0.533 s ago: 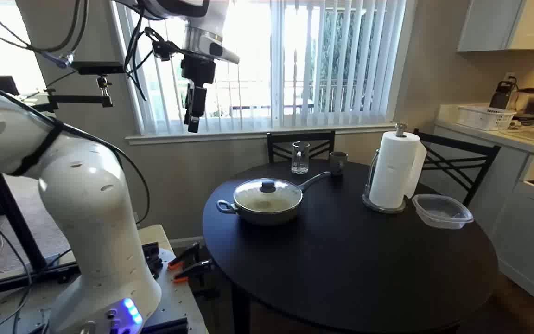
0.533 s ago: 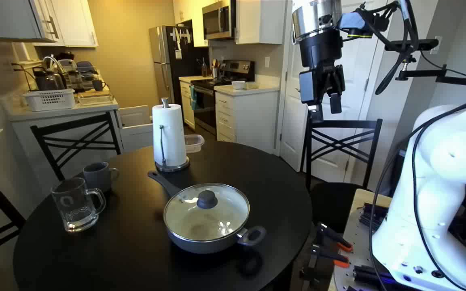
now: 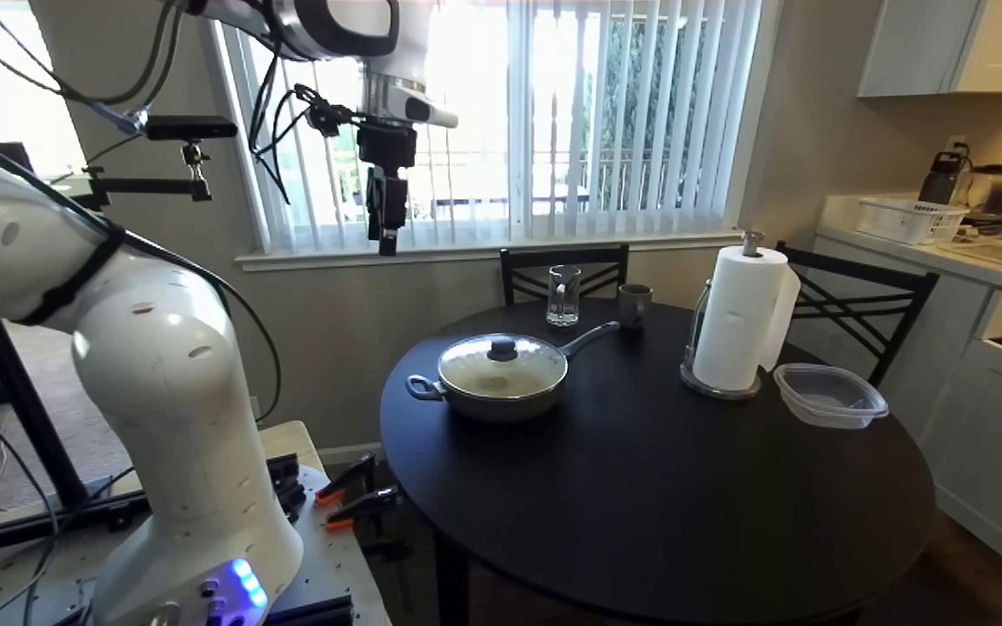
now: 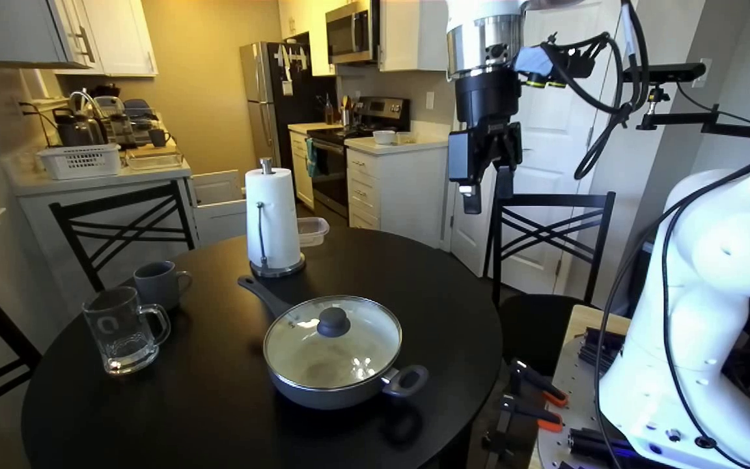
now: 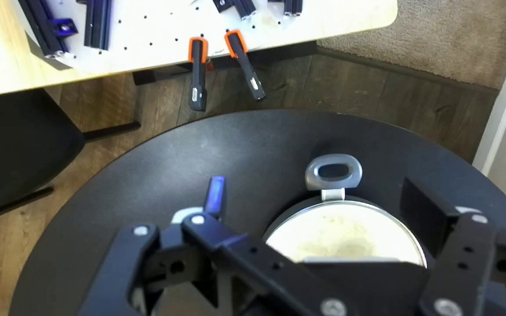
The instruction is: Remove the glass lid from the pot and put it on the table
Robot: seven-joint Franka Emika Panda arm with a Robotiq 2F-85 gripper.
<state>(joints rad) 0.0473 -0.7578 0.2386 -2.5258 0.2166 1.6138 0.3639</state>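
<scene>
The glass lid point(image 3: 475, 365) point(image 4: 313, 348) sits on the pot point(image 3: 505, 409) point(image 4: 329, 396), with its dark knob on top. The pot stands on the dark round table point(image 3: 684, 513) point(image 4: 193, 417), its long handle pointing away from the robot base. My gripper point(image 3: 387, 243) point(image 4: 489, 192) hangs in the air, well above the table and on the robot's side of the pot, pointing down. In the wrist view my gripper point(image 5: 321, 202) is open and empty, its fingers wide apart. The lid point(image 5: 345, 228) and the pot's short handle point(image 5: 334, 172) show between them; the knob is hidden there.
A glass mug point(image 3: 564, 296) point(image 4: 121, 332) and a grey mug point(image 3: 634, 304) point(image 4: 159, 283) stand near the long handle. A paper towel roll point(image 3: 738, 322) point(image 4: 273, 218) and a clear plastic container point(image 3: 830, 398) point(image 4: 312, 229) stand farther along. Chairs surround the table.
My gripper has moved toward the pot and slightly lower, and it hangs straighter down. The pot and lid have not moved.
</scene>
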